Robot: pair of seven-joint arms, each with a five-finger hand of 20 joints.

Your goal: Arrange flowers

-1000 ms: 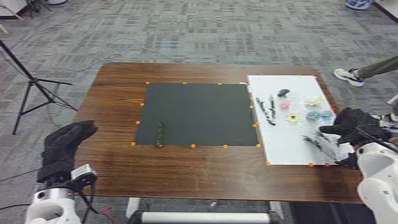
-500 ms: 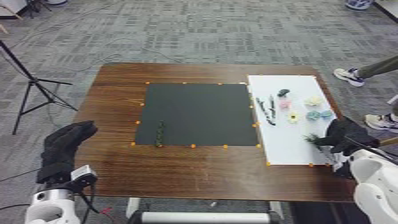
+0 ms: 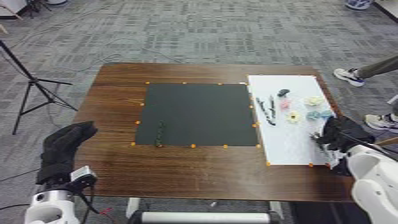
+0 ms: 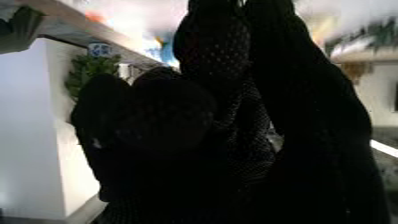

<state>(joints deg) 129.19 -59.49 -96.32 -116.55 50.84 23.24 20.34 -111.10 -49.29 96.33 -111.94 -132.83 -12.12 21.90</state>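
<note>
Several flowers (image 3: pixel 294 117) and dark stems (image 3: pixel 273 113) lie on the white board (image 3: pixel 286 147).

head: high, forward-down | right wrist: close, along right hand (image 3: pixel 336 133) | shared: that hand

In head view, the R hand (image 3: pixel 338 134) hides part of the white board's (image 3: pixel 289 142) edge; its contact w/ the dark sprig (image 3: pixel 319 139) is unclear. Yellow flower (image 3: pixel 294 117) is too small for details, e.g. petals. R arm (image 3: pixel 371 172) & L arm (image 3: pixel 51 207) are cut off. In R wrist view, bkgd is blurred.
</note>
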